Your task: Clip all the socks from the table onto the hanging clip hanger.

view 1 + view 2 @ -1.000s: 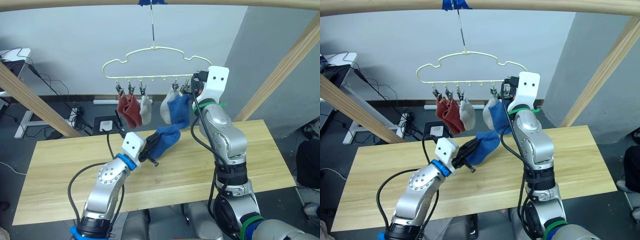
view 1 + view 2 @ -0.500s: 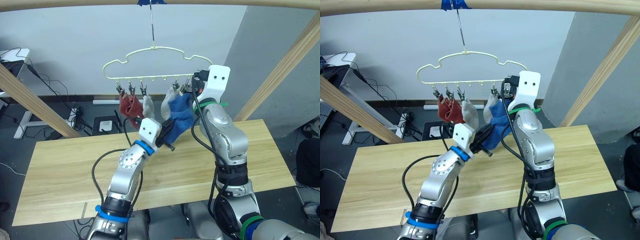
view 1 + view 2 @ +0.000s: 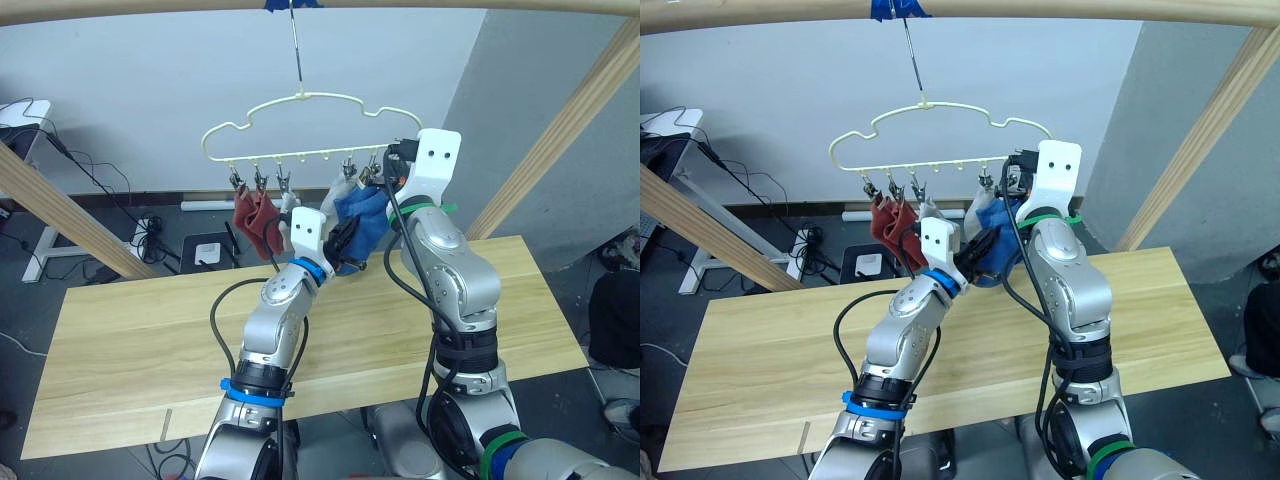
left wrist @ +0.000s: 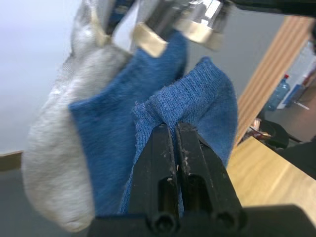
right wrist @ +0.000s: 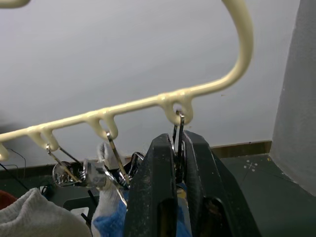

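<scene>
So here the left gripper (image 4: 174, 129) has its two black fingers pinched fully together on the edge of a blue sock (image 4: 197, 101), and it's holding it up right under the clip hanger (image 3: 300, 128). From the wrist cam you can see the knit bunched up just past the fingertips, with the rest of it flopping down on both sides. Directly beyond it hangs the other blue sock (image 4: 106, 143), already clipped, and a light grey sock (image 4: 54, 148) touching that one on its far side. Further along the row, away from both grippers, the rust red socks (image 3: 252, 218) hang from their clips.

The right gripper (image 5: 175, 148) is up at the hanger's end, fingers squeezed around a metal clip (image 5: 177, 129) dangling from the last loop, which I'd guess is pressing it open for the incoming sock.

Handling-wise: this thing is super light and totally limp, so it won't hold any shape on its own. Ribbed knit looks grippy, not slippery, and nothing fragile about it. The catch is that only the bit right at the fingertips is controlled, everything else just droops. Best place to hold it is near the cuff edge, leaving a little lip of fabric sticking out past the fingers so the clip has something to bite. Looks like there's some lip there, but it's folded, so it could go in doubled.

The table (image 3: 120, 340) sits well below both grippers.
</scene>
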